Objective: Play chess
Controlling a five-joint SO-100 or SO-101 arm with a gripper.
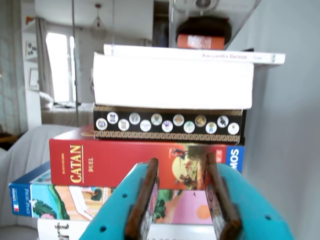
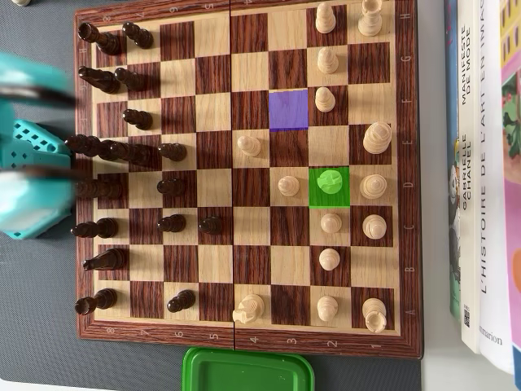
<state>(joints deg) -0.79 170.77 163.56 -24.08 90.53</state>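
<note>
In the overhead view a wooden chessboard [image 2: 244,338] lies flat, with dark pieces [image 2: 102,147] along its left side and light pieces [image 2: 374,183] on its right. One square is tinted green and holds a light knight [image 2: 329,181]. An empty square [image 2: 288,110] is tinted purple. The teal arm [image 2: 32,195] is a blur at the board's left edge, over the dark pieces. In the wrist view my gripper [image 1: 181,160] is raised and level, with its teal jaws and brown pads [image 1: 145,195] open and nothing between them. The board is out of the wrist view.
The wrist view faces a stack of boxes and books: a red Catan box [image 1: 115,162], a black box with round pictures [image 1: 167,125] and a thick white book [image 1: 172,82]. In the overhead view, books [image 2: 488,163] lie right of the board and a green lid [image 2: 248,371] lies below it.
</note>
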